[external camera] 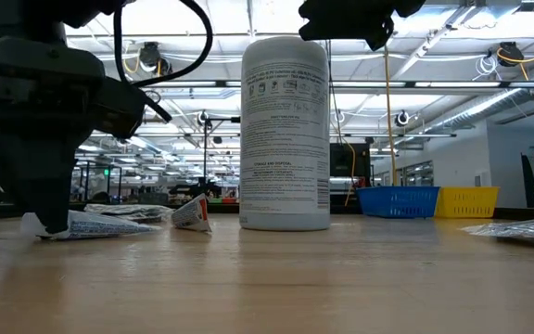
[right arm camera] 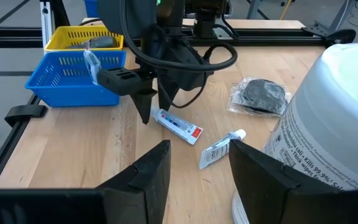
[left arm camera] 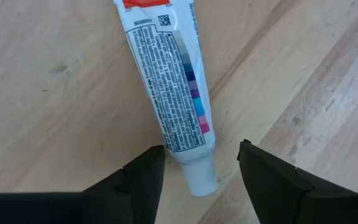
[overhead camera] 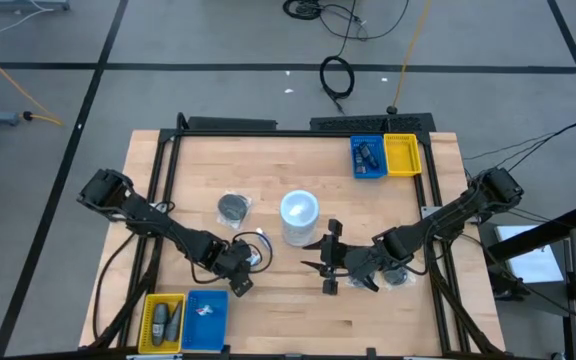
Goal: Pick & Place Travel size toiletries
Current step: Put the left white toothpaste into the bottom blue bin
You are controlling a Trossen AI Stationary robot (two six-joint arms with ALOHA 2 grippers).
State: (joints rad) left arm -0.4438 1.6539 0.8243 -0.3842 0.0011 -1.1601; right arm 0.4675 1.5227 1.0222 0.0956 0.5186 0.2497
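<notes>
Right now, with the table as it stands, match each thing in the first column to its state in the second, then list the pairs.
Column one:
1. white cylinder
2. toothpaste tube with the red band
3. wrapped dark disc
4. right claw

Column two:
A. open, holding nothing
B. lying with its cap end between the open fingers of the left claw
C. standing upright mid-table
D. lying flat in clear wrap, apart from both claws

Pairs: 1-C, 2-B, 3-D, 4-A

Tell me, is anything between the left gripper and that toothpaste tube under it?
Nothing visible. The left gripper is open, its fingers on either side of the toothpaste tube's cap end on bare wood. The right gripper waits beside the white canister.
</notes>
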